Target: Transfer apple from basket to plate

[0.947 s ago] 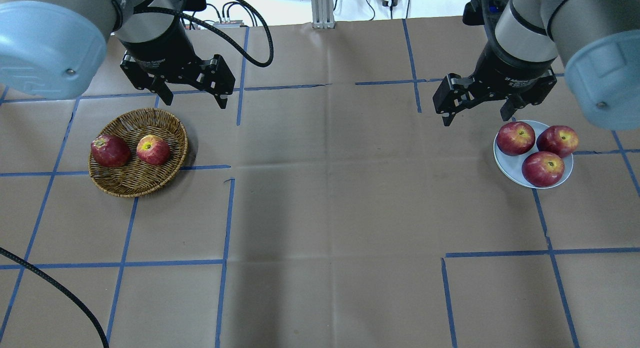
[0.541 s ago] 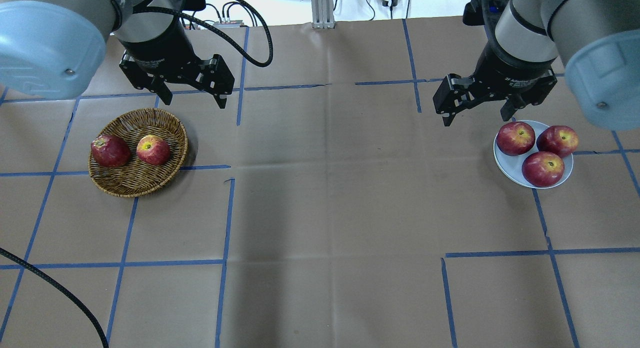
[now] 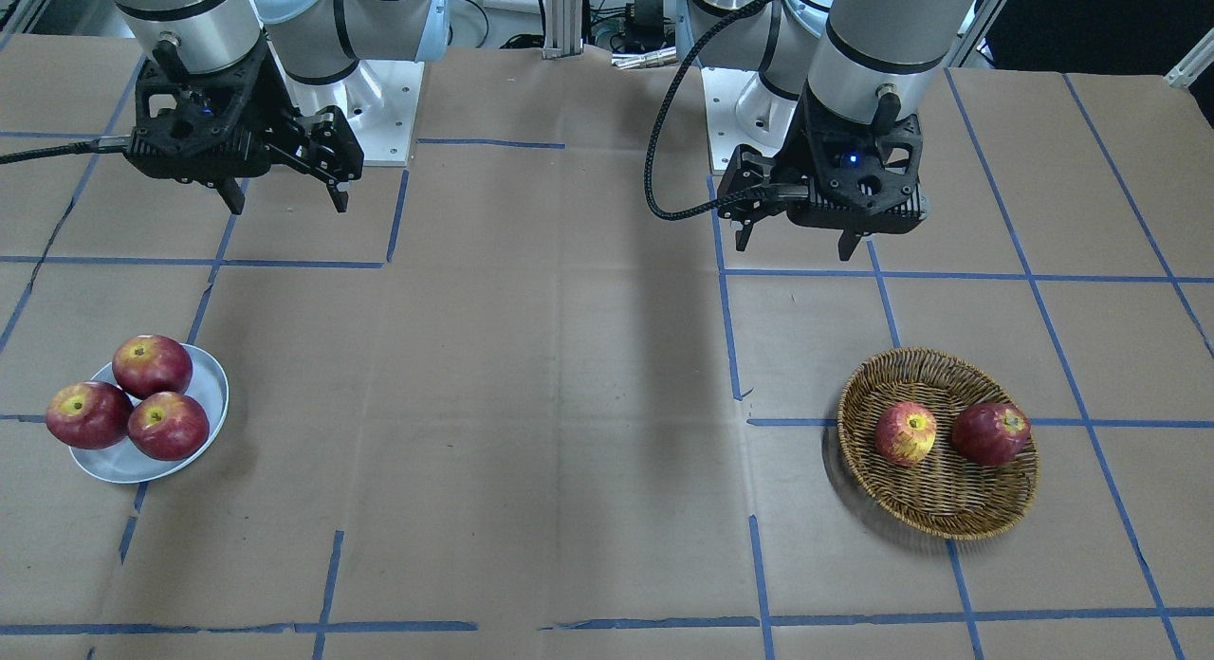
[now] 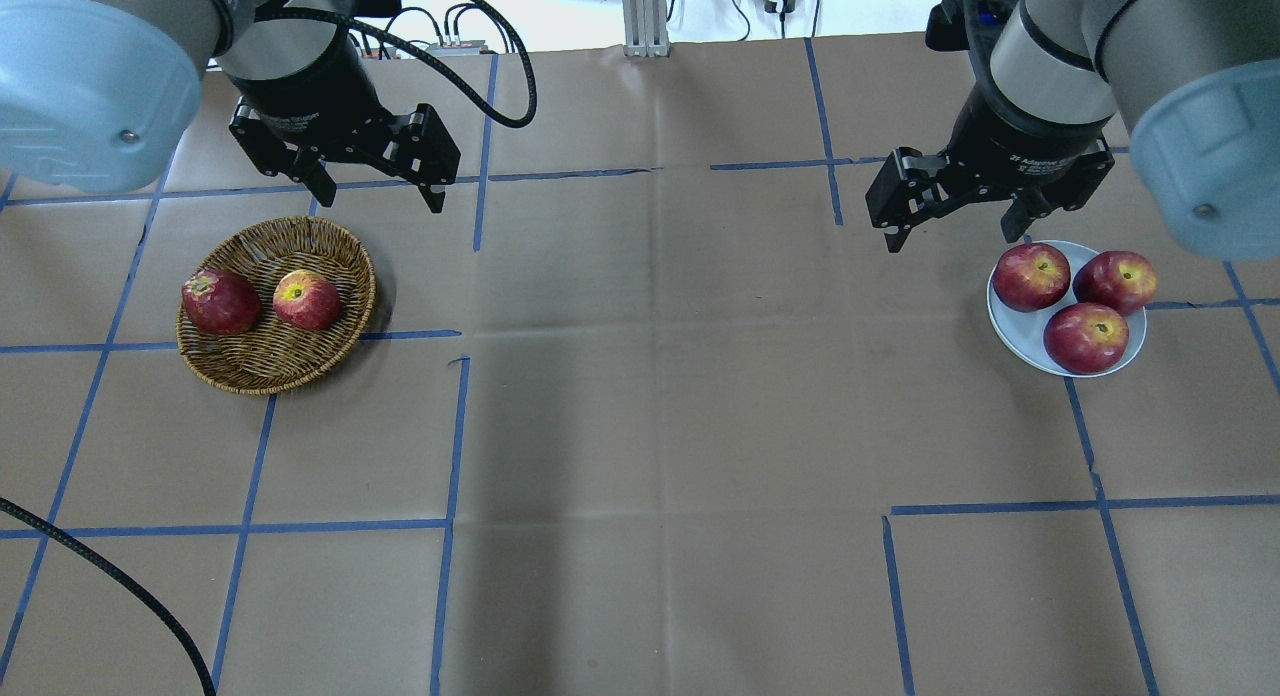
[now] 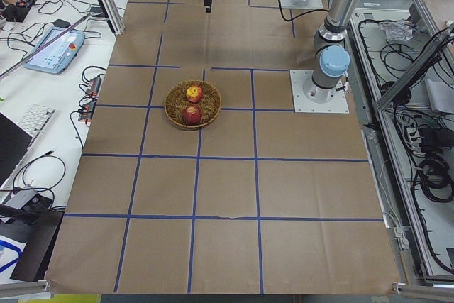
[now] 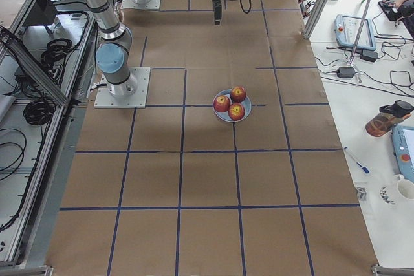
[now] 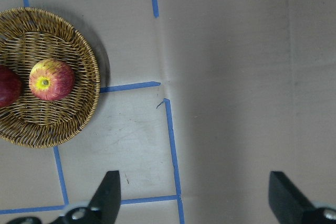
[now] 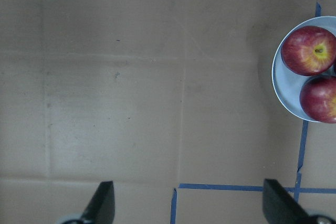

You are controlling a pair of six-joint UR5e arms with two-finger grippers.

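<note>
The apple (image 4: 306, 299), light red with yellow streaks, lies in the wicker basket (image 4: 270, 376) beside a dark red apple (image 4: 220, 301). It also shows in the front view (image 3: 905, 433) and in the left wrist view (image 7: 51, 80). The pale plate (image 4: 1015, 341) at the other end of the table holds three dark red apples. My left gripper (image 4: 380, 201) is open and empty, hovering just beyond the basket. My right gripper (image 4: 952, 238) is open and empty, hovering beside the plate.
Brown paper with a grid of blue tape (image 4: 450, 426) covers the table. A black cable (image 4: 100, 566) crosses the overhead view's lower left corner. The basket (image 3: 939, 518) and the plate (image 3: 213, 394) sit far apart.
My left gripper has shifted slightly up and to the left in the overhead view, still open. The right arm, the apples, the basket and the plate have not moved.
</note>
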